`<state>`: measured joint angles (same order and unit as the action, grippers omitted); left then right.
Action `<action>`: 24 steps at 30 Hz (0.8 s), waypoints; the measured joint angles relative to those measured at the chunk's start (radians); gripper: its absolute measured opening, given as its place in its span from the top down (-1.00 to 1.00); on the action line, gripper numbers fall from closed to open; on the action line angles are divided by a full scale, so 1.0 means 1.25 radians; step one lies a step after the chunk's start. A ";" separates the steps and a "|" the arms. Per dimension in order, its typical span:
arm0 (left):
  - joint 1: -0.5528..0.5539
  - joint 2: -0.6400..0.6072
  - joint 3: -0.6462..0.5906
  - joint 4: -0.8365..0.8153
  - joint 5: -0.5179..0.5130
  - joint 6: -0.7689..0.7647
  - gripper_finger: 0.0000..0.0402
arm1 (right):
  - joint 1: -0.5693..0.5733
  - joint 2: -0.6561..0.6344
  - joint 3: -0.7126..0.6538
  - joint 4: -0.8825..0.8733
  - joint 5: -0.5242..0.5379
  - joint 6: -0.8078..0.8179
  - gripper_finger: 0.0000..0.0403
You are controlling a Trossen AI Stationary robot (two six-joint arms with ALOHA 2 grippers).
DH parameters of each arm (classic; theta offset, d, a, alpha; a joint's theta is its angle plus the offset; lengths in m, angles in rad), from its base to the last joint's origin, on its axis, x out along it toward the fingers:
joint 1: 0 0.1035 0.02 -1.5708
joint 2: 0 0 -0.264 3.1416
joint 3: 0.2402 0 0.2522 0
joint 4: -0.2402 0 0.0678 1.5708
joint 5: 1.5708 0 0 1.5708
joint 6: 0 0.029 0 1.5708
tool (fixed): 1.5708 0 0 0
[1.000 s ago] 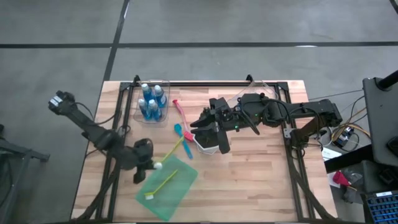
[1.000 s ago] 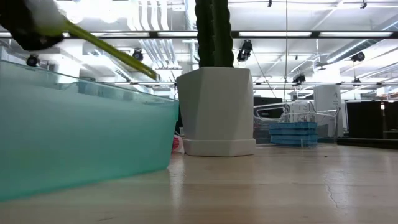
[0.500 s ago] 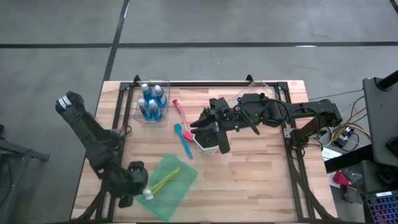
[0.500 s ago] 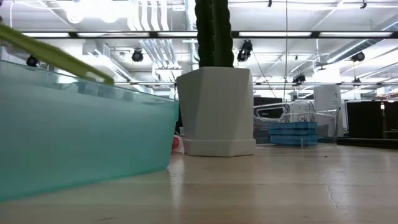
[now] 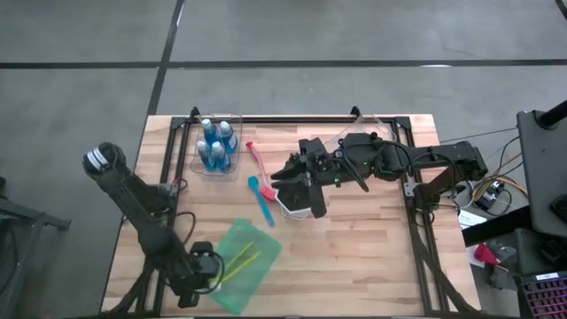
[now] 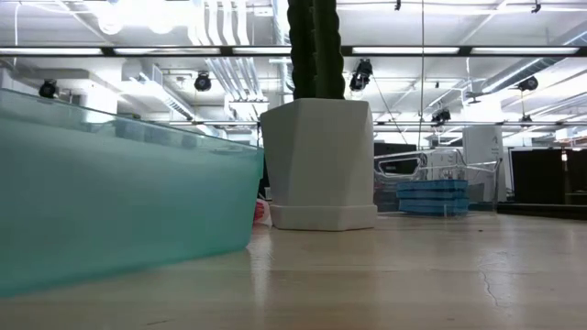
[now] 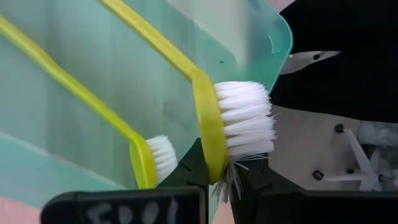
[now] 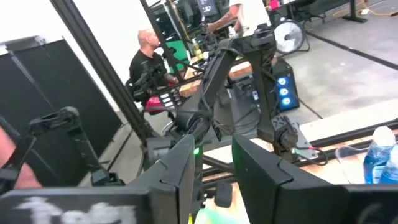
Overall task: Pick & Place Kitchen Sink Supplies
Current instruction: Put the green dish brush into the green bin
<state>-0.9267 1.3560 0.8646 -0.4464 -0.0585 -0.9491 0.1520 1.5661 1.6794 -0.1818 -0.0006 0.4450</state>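
The left pincer (image 5: 205, 273) is at the near-left corner of the wooden desk (image 5: 372, 257), closed on the thin lime long-handled brush (image 7: 208, 127) near its white bristles; the handle runs away from it over the translucent green rectangular bin (image 5: 252, 270), beside a second yellow brush (image 7: 140, 152); the right pincer (image 5: 292, 177) waits half-closed and empty at the white pot (image 5: 297, 206); the blue bottles (image 5: 215, 144) stand in a clear bin at the far-left.

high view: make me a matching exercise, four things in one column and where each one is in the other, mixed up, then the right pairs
Things
1. blue bottles
2. lime brushes
3. left gripper
4. white pot

Places
A. in or over the translucent green bin
B. at the bin's left edge, shut on a lime brush
C. in the clear tray at the table's back left
D. under the right gripper, mid-table

Pairs: 1-C, 2-A, 3-B, 4-D
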 joint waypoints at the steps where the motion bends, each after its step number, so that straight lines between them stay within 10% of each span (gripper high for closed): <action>1: 0.005 0.008 0.000 0.008 0.001 0.001 0.87 | 0.000 0.000 0.000 0.000 0.002 0.000 0.49; 24: 0.024 0.091 -0.001 0.057 0.086 0.031 0.66 | 0.000 0.000 0.000 0.000 0.003 0.005 0.50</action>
<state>-0.8963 1.4704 0.8635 -0.3750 0.0494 -0.9108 0.1520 1.5661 1.6794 -0.1822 0.0029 0.4508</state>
